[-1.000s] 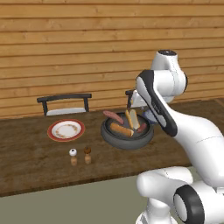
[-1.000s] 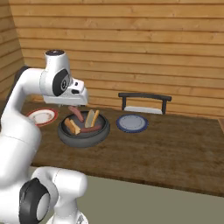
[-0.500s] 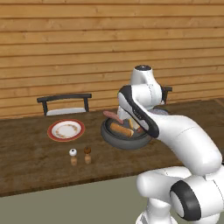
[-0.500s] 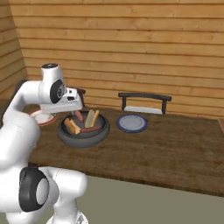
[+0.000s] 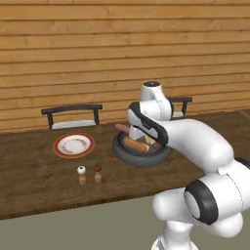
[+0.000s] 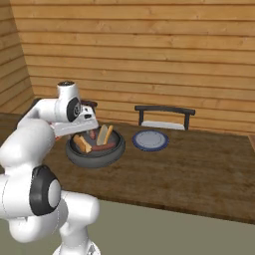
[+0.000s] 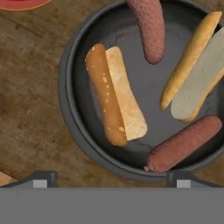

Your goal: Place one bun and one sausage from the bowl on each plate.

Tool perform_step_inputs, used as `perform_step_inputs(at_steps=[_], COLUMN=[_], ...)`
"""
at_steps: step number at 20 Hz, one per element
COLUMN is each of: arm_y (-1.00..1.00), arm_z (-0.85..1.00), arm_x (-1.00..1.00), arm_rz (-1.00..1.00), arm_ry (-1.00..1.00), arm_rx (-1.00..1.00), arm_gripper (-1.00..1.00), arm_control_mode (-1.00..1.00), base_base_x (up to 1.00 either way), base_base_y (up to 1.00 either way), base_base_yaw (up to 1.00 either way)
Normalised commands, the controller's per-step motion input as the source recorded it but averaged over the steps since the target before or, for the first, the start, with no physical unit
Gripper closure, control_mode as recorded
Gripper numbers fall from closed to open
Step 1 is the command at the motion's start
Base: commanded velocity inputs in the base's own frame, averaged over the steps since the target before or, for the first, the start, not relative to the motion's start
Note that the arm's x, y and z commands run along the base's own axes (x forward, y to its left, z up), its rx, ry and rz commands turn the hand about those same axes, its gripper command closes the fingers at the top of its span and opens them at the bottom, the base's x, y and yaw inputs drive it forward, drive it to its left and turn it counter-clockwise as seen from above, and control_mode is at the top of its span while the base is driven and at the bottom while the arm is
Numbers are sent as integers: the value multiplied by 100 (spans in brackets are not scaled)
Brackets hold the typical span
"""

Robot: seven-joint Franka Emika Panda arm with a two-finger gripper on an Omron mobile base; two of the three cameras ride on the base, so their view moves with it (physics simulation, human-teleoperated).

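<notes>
The gripper [image 7: 112,177] hangs over the bowl [image 7: 72,131] and looks straight down into it, with its fingers [image 7: 41,178] wide apart and nothing between them. That makes sense, because it has to drop around one piece of food to pick it up. The dark bowl sits in the middle of the wooden table [image 5: 29,185]. Inside it lie two buns and two sausages, all loose and none stacked. One bun [image 7: 114,111] lies just ahead of the finger tips, split open with its pale side up. The other bun [image 7: 197,74] leans along the far side of the bowl. One sausage [image 7: 186,142] lies close to the near rim, and the other sausage [image 7: 151,26] points out over the rim. The red-rimmed plate [image 5: 73,145] waits to the left of the bowl, and the blue plate [image 6: 150,140] waits to the right. Both plates have no food on them, so I think the job has only just begun. The salt shaker [image 5: 81,174] and the pepper shaker [image 5: 97,172] stand nearer, out of the way. A good next move is likely to go down on the split bun.
</notes>
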Motion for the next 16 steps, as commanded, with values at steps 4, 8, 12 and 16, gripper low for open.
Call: perform_step_inputs(at_steps=[4, 8, 12, 16], arm_y=[0, 9, 6, 4], arm_z=[-38, -47, -32, -15], arm_x=[28, 36, 34, 29], arm_rz=[1, 0, 0, 0], arm_ry=[1, 6, 5, 12], arm_rx=[-2, -4, -1, -1], arm_gripper=[-100, -100, -100, -100], arm_control_mode=[-100, -100, -100, -100], base_base_x=[0, 0, 0, 0], base_base_y=[0, 0, 0, 0], base_base_yaw=[0, 0, 0, 0])
